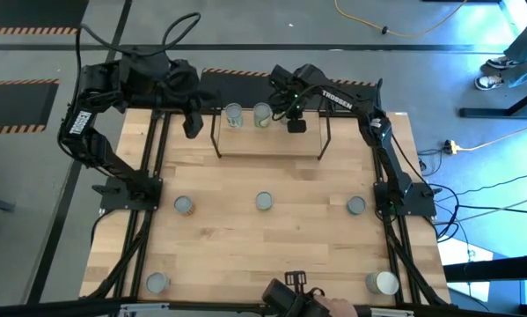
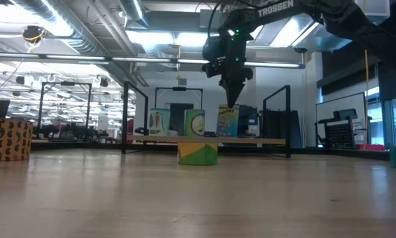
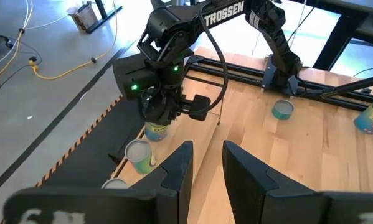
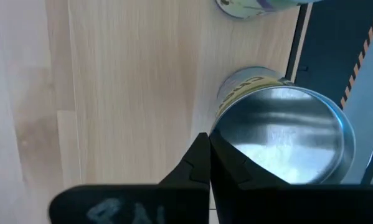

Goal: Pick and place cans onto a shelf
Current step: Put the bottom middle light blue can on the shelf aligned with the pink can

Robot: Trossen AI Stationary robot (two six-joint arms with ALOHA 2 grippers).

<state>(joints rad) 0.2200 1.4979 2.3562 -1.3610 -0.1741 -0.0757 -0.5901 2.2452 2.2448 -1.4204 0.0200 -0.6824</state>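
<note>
The shelf point(image 1: 272, 145) stands at the table's far middle and carries three cans: two point(image 1: 234, 115) point(image 1: 262, 114) side by side, and a third point(image 2: 228, 122) with yellow sides under my right gripper. My right gripper point(image 2: 232, 102) is shut and points down just over that third can's silver top point(image 4: 286, 137), near its rim. My left gripper point(image 1: 193, 123) is open and empty, off the shelf's left end; its fingers point(image 3: 205, 165) face the shelf. Several more cans stand upright on the table, among them the middle one point(image 1: 263, 202) point(image 2: 198, 151). My right gripper's shut fingertips point(image 4: 209, 146) stand at the rim of the third can's top point(image 4: 226, 134), coming from above. I cannot tell whether they touch it. The can stands upright on the shelf board.
On the table, cans stand at the left point(image 1: 184, 205), right point(image 1: 356, 206), near left point(image 1: 157, 282) and near right point(image 1: 384, 282). Black rails point(image 1: 144, 229) run along both table sides. A camera mount point(image 1: 294, 295) sits at the near edge. A person's shoes point(image 1: 501, 70) show at the far right.
</note>
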